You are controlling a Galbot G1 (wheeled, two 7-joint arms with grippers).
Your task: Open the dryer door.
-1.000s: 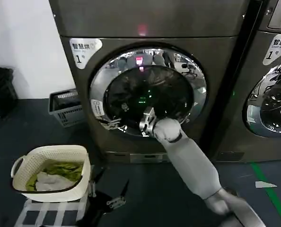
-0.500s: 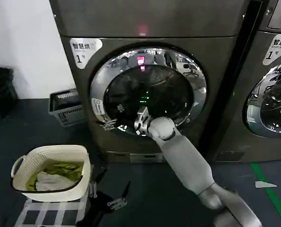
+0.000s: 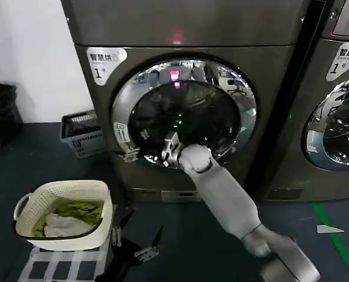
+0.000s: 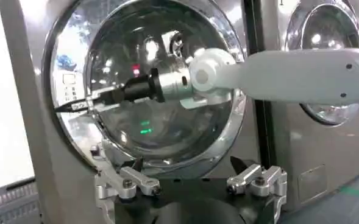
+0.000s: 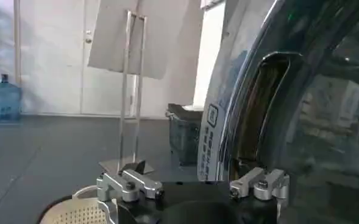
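The dryer door [image 3: 184, 111] is a round porthole with a wide chrome rim and dark glass, on the front of the grey machine marked 1. My right arm reaches across its lower part. My right gripper [image 3: 129, 154] is at the rim's lower left edge, by the handle side. From the left wrist camera the right gripper [image 4: 75, 105] points at the door's rim [image 4: 69, 131]. In the right wrist view my right gripper [image 5: 194, 176] stands open, close beside the chrome rim and a dark handle recess [image 5: 261, 115]. My left gripper [image 3: 136, 234] hangs open low in front of the machine.
A white laundry basket [image 3: 57, 187] with green and white clothes sits on a pale slatted stand at the left. A grey crate [image 3: 79, 134] stands by the dryer's left side. A second grey machine [image 3: 339, 117] with a like round door stands to the right.
My right arm has slid leftwards across the lower part of the door, bringing the gripper closer to the rim's left edge. The left gripper has stayed put.
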